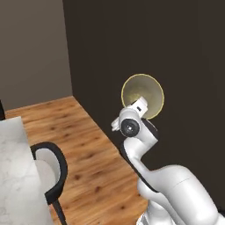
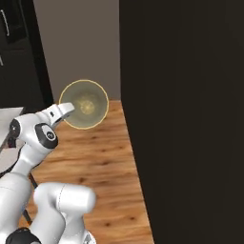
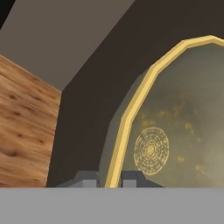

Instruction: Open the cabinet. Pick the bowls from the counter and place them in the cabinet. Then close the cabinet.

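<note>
The hand (image 3: 109, 177) was closed on the yellowish rim of the cream bowl (image 1: 143, 94), pinching the rim between its fingertips (image 3: 89, 178). The bowl was held on edge in the air, its inside facing the cameras, near the dark wall and well above the wooden floor (image 1: 88, 149). Risk — the thin rim grip could have let the bowl pivot or slip. A swing toward the dark wall could have struck it.
</note>
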